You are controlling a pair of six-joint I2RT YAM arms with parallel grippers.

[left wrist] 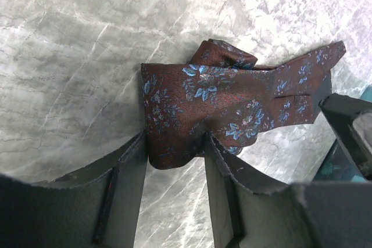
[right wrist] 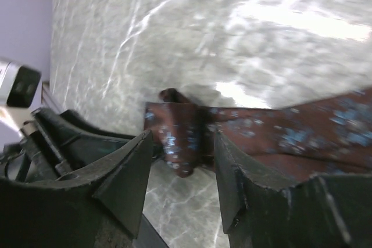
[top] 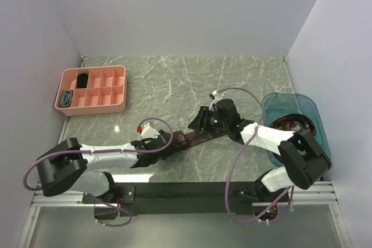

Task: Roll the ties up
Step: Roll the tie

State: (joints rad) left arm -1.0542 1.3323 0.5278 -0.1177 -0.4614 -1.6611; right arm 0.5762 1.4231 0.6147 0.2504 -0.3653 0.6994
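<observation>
- Nearest the overhead camera, both arm bases sit at the near edge of the grey marbled counter (top: 174, 79), and the arms reach inward toward each other.
- Between them lies the brown-maroon tie (top: 203, 137), a strip flat on the counter near the front middle, running left to right.
- At the strip's left end is the left end effector (top: 165, 142). The right end effector (top: 199, 127) hangs over the strip a little farther right.
- At the far left corner stands a pink tray (top: 119, 94) with many compartments. A black coil (top: 83, 78) sits in a back compartment and a grey-blue coil (top: 67, 98) in the front-left one.
- At the right edge, a teal bin (top: 273, 108) holds more dark ties (top: 290, 123).
- From the left wrist, the two dark fingers (left wrist: 131, 172) stand part open on either side of the tie's folded end, not yet clamped on it.
- The cloth shows a small blue flower pattern. The rest of it spreads away to the right across the counter, where a dark part of the other end effector shows at the frame's edge.
- From the right wrist, the two fingers (right wrist: 232, 184) stand apart. The tie's folded end shows between them with a gap on each side, so nothing is held.
- The strip runs off to the right, and the left end effector's dark fingers are at the fold's left side.
</observation>
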